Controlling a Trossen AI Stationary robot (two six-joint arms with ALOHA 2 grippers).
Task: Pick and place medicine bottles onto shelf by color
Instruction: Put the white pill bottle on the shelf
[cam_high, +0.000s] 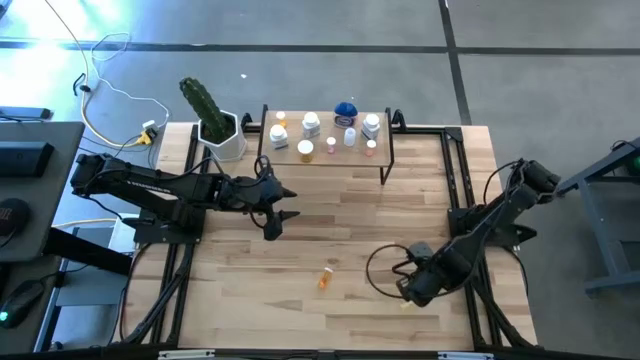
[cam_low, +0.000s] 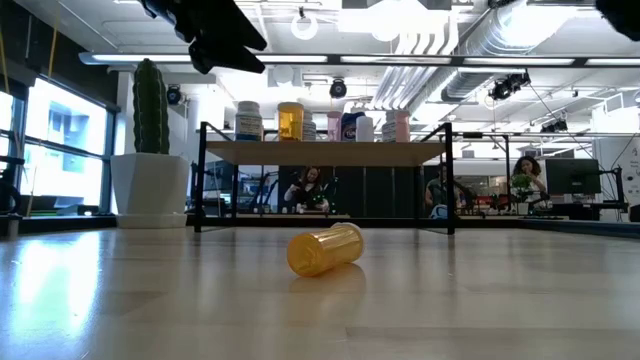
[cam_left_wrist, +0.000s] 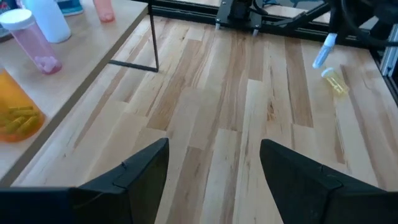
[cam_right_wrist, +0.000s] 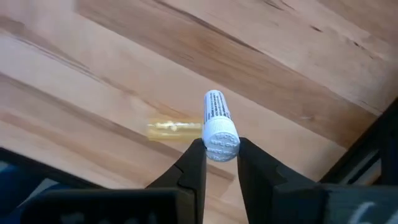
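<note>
While a small white bottle is pinched at its cap by the right tool near the tabletop front right, lifting is best done level. One orange bottle lies mid-tabletop. Left tool hangs spread. About ten bottles stand on the shelf.

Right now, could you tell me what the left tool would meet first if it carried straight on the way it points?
Probably only the bare tabletop. The open left tool points down at empty boards beside the shelf; the yellowish bottle lies well off to one side, though depth is uncertain.
</note>
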